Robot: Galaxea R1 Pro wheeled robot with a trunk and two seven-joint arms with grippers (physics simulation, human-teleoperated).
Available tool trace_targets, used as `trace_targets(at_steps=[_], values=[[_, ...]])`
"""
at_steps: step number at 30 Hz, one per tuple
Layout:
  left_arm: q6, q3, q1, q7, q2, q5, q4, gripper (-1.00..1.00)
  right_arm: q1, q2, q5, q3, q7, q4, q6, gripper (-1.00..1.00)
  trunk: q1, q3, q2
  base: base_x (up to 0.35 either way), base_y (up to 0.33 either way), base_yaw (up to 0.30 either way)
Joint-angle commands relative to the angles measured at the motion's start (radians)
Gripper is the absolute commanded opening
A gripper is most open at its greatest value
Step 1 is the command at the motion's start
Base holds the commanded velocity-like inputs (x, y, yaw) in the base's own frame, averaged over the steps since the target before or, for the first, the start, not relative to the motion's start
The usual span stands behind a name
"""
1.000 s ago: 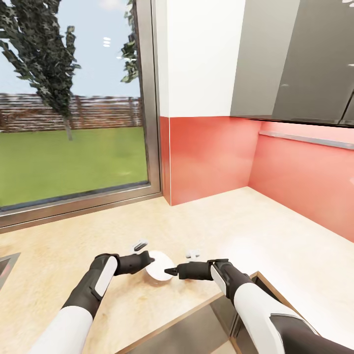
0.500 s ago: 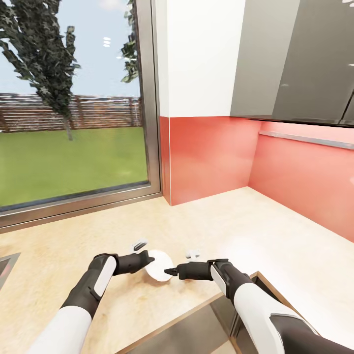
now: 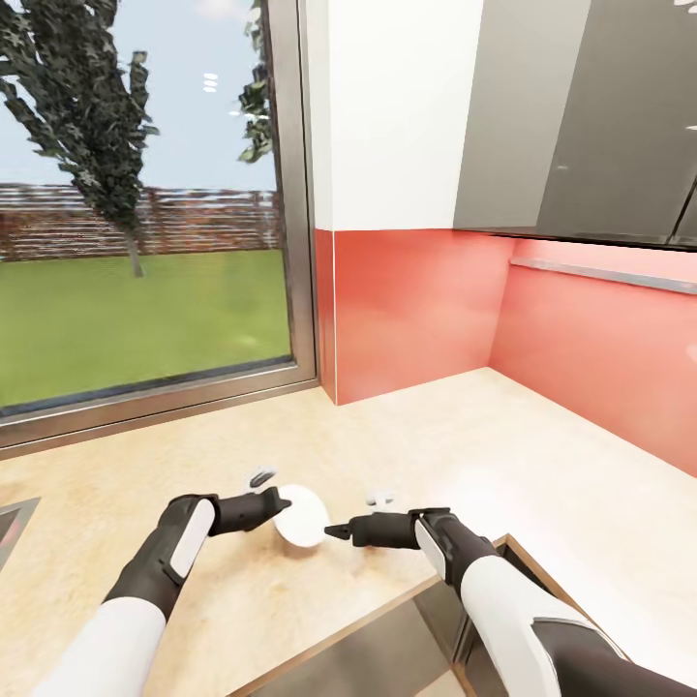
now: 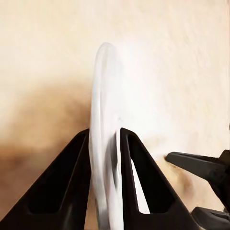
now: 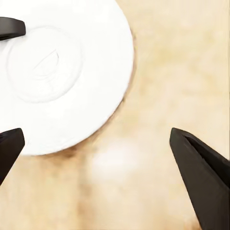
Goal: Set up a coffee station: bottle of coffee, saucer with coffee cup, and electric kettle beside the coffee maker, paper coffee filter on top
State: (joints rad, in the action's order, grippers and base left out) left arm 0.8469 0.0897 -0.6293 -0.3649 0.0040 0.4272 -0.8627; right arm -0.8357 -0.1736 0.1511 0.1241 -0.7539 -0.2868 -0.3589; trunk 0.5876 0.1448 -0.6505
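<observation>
countertop (image 3: 542, 465) below; left tool (image 4: 104, 139) pinches tilted saucer (image 3: 300, 516).

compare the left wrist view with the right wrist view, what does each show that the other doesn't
Left wrist: the saucer edge-on, clamped between the left end effector's fingers.
Right wrist: the saucer's round face with its centre ring, and the right end effector wide open, with nothing in it.
Both: the white saucer over the beige countertop, plus a glimpse of the other arm's dark fingers.
</observation>
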Motion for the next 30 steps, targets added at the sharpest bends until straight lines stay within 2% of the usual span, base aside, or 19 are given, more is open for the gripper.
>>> trace_targets(at_steps=[1,10,13,17,22,27,30], values=[[0.006,0.002,-0.002,-0.003,0.007,0.008,-0.001,-1.00,-0.001,-0.001,0.013,0.008,-0.005,-0.012,-0.006,1.00,0.000,0.002,-0.001,0.000,0.000,0.000],[0.009,0.002,-0.005,-0.003,0.061,0.094,-0.005,-1.00,-0.001,-0.001,0.012,0.008,-0.007,-0.113,-0.008,1.00,0.000,0.002,-0.001,0.000,0.000,0.000],[0.015,0.002,-0.006,-0.003,0.091,0.154,-0.007,-1.00,-0.001,-0.001,0.011,0.008,-0.009,-0.132,-0.008,1.00,0.000,0.002,-0.001,0.000,0.000,0.000],[0.035,0.000,-0.002,-0.003,0.123,0.238,-0.009,-1.00,0.000,-0.001,0.010,0.006,-0.010,-0.249,-0.008,1.00,0.000,0.002,-0.001,0.000,0.000,0.000],[0.039,-0.001,0.007,-0.003,0.143,0.257,-0.053,-1.00,0.000,-0.001,0.011,0.004,-0.011,-0.304,-0.008,1.00,0.000,0.002,-0.001,0.000,0.000,0.000],[0.041,-0.012,0.009,-0.003,0.143,0.258,-0.127,-1.00,0.000,-0.001,0.011,0.006,-0.010,-0.312,-0.009,1.00,0.000,0.002,-0.001,-0.118,0.014,0.000],[0.040,-0.013,0.009,-0.003,0.143,0.258,-0.130,-1.00,0.000,-0.001,0.011,0.004,-0.010,-0.329,-0.009,1.00,0.000,0.002,-0.001,-0.319,0.101,0.000]])
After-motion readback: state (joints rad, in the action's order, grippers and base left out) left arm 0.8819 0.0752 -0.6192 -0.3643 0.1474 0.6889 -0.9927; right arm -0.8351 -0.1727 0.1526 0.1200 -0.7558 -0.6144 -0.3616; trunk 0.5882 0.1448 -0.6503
